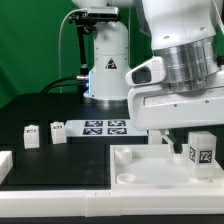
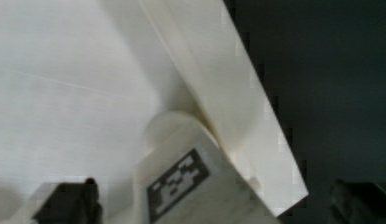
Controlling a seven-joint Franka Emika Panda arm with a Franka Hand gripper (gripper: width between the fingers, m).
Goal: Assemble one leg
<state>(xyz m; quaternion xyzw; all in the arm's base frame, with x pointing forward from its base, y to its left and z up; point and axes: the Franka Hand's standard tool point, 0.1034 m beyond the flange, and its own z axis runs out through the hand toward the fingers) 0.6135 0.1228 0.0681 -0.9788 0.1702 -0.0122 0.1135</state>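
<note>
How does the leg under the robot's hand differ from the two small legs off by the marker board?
The leg under the hand stands on the tabletop; the two small legs stand on the black table. It stands alone; they stand side by side. All are white tagged pegs.

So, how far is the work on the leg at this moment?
One leg stands upright at a corner of the white tabletop, so placing looks done. The gripper hangs open around it and grips nothing. How firmly it sits cannot be seen. Two spare legs wait on the black table.
</note>
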